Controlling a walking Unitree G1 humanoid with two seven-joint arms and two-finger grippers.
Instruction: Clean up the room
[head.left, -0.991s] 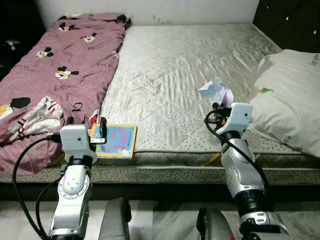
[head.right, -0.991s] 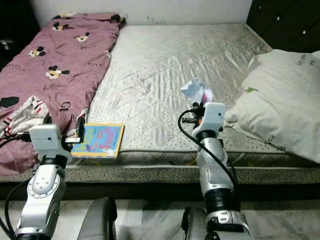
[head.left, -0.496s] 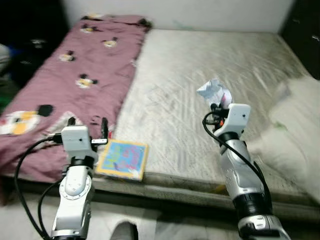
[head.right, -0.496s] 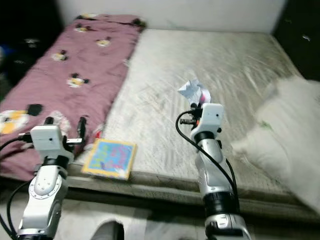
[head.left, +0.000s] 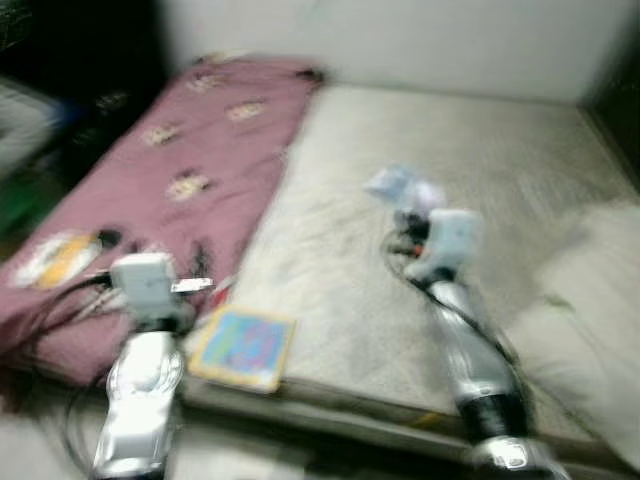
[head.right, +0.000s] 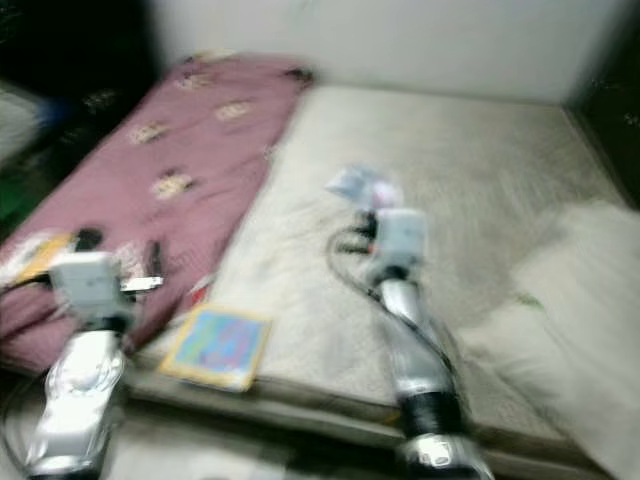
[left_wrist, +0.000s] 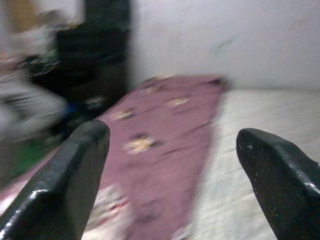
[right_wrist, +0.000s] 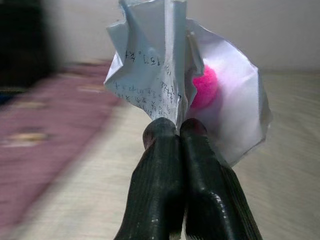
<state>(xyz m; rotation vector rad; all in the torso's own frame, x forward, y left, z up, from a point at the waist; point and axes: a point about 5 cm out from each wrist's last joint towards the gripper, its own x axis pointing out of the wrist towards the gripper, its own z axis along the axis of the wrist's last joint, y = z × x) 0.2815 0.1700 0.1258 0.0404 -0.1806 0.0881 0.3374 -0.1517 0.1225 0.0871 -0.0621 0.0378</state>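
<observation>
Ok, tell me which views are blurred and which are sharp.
Both eye views: motion-smeared throughout, book and pillow soft. Left wrist view: blanket blurred, open fingers fairly crisp. Right wrist view: sharpest, paper print legible, bed behind streaked.

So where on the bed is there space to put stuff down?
The bare mattress is free between the pink blanket and the white pillow. The near edge is busier: a colourful book lies there, beside the blanket.
</observation>
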